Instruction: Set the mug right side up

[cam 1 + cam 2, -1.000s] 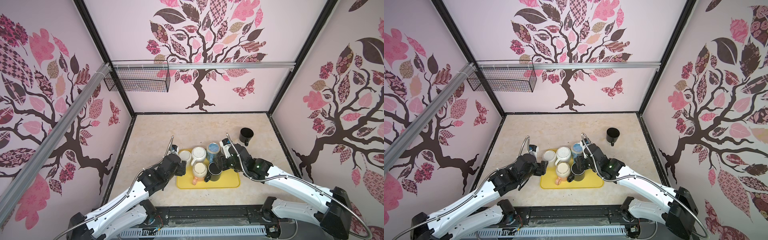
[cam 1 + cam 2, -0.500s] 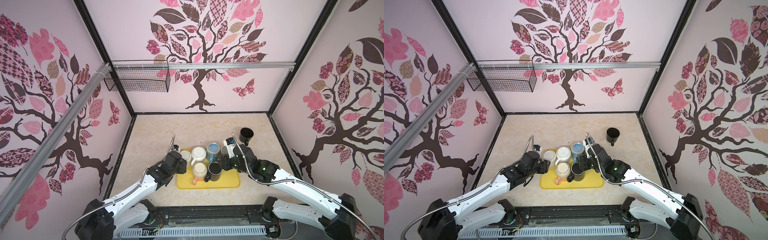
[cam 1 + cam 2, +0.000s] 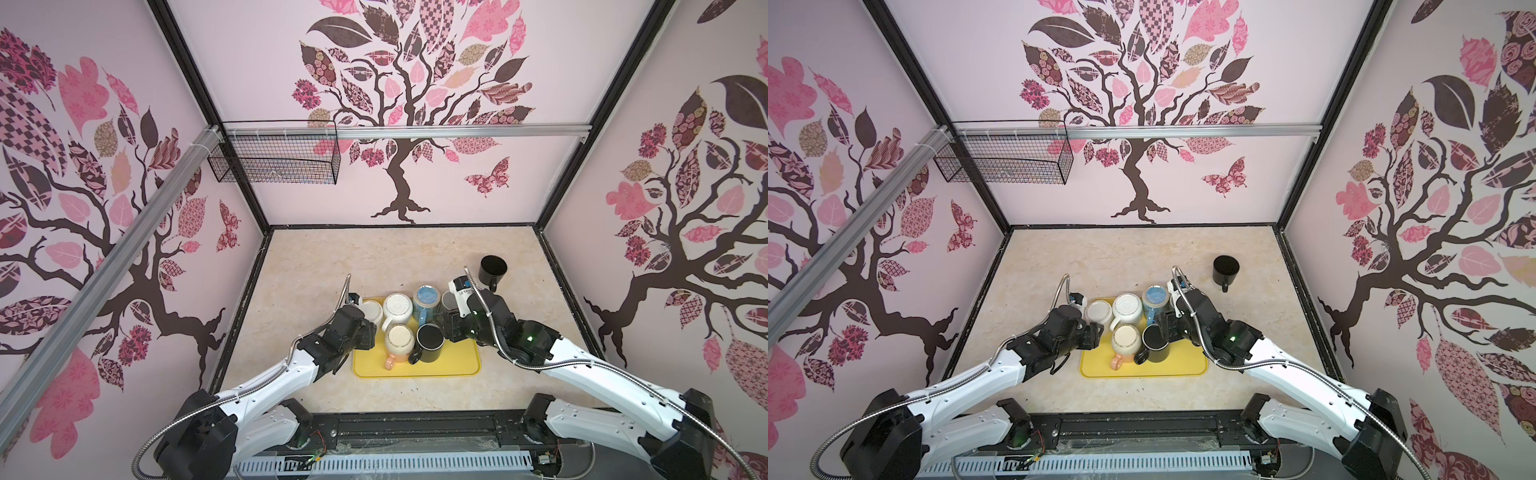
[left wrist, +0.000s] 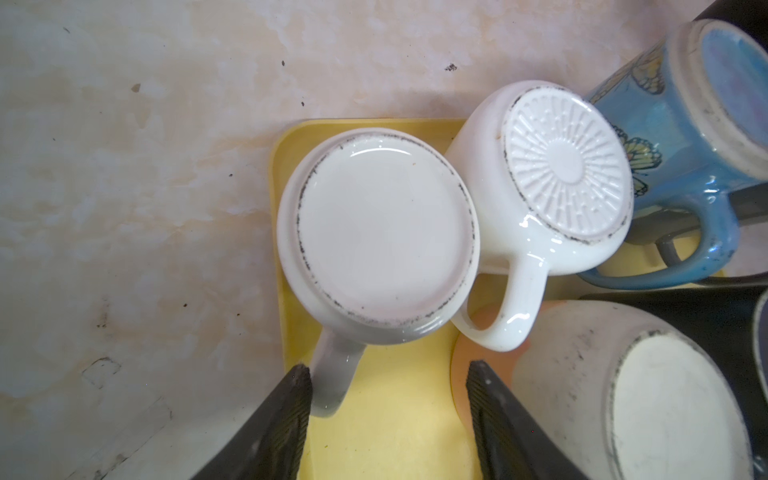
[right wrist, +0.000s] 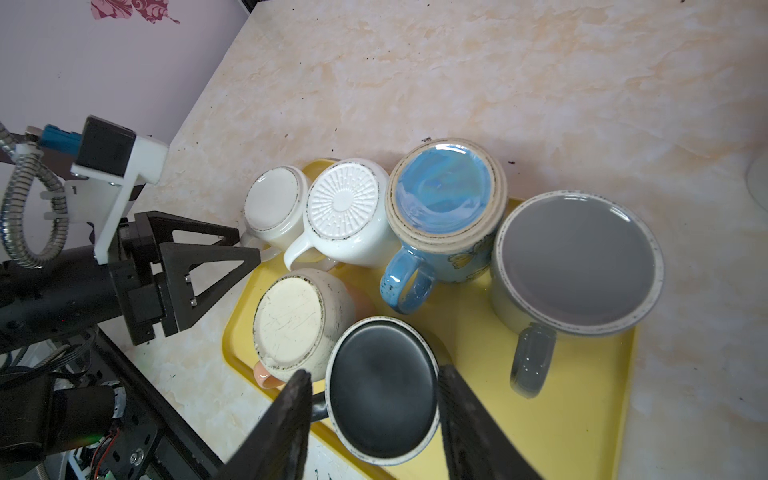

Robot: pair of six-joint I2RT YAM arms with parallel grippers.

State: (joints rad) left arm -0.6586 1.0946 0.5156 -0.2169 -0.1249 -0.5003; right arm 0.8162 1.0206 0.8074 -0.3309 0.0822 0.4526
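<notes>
Several mugs stand upside down on a yellow tray [image 3: 453, 365]. A small white mug [image 4: 386, 228] sits at the tray's far left corner, with its handle [image 4: 332, 382] pointing at my left gripper [image 4: 388, 370]. That gripper is open, and the handle lies just inside one of its fingers [image 4: 297, 399]. My right gripper [image 5: 376, 374] hangs open over the black mug [image 5: 382, 386], one finger on each side with small gaps. In both top views the left gripper [image 3: 372, 332] is at the tray's left edge and the right gripper [image 3: 444, 328] beside the black mug [image 3: 430, 338].
Also upside down on the tray are a ribbed-base white mug [image 5: 343, 208], a blue mug [image 5: 444, 199], a grey mug [image 5: 577, 262] and a cream mug [image 5: 291, 320]. Another black mug [image 3: 492, 270] stands upright on the table at the back right. A wire basket [image 3: 274, 158] hangs on the back wall.
My left gripper has moved closer to the small white mug and its jaws have narrowed a little. The right arm has shifted slightly to the right over the black mug.
</notes>
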